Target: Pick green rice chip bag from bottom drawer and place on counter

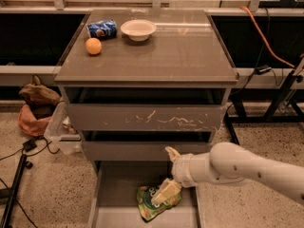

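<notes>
Hanging low over the open bottom drawer (pixel 118 189), the pincer (pixel 164 175) is spread wide. One pale finger hovers above the green rice chip bag (pixel 148 207), and the other points up by the middle drawer (pixel 128 150). The bag lies crumpled on the drawer floor. Above, the tabletop (pixel 180 51) holds an orange (pixel 93 46), a white bowl (pixel 138 29) and a blue crushed can (pixel 102 29).
</notes>
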Controlling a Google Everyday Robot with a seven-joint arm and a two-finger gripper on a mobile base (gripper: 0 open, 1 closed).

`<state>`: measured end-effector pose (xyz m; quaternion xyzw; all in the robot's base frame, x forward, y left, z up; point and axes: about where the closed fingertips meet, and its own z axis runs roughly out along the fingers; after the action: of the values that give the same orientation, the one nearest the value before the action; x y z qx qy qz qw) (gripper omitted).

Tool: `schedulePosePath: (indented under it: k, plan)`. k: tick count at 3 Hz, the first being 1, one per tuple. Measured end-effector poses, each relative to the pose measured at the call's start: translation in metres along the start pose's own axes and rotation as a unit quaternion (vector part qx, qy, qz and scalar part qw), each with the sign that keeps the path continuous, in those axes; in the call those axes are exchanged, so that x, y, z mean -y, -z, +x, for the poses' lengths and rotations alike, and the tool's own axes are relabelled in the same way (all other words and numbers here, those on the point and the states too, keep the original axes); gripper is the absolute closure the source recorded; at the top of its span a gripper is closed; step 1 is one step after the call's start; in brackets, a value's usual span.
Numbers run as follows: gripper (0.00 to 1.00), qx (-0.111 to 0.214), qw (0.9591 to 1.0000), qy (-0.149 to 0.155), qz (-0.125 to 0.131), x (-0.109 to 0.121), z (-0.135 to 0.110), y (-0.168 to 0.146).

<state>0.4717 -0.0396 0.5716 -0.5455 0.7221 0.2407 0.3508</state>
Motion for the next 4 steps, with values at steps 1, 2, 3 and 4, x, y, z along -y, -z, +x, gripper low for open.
schedulePosePath:
  k: [1,2,3,4]
  plan:
    - [0.0,-0.026,0.9991,-0.027,0.018,-0.001,0.061,-0.047]
    - [0.0,-0.045,0.9975,-0.04,0.037,0.01,0.108,-0.084]
    - [0.0,-0.03,0.9971,-0.057,0.041,0.025,0.143,-0.12]
    - [0.0,-0.03,0.9971,-0.057,0.041,0.025,0.143,-0.12]
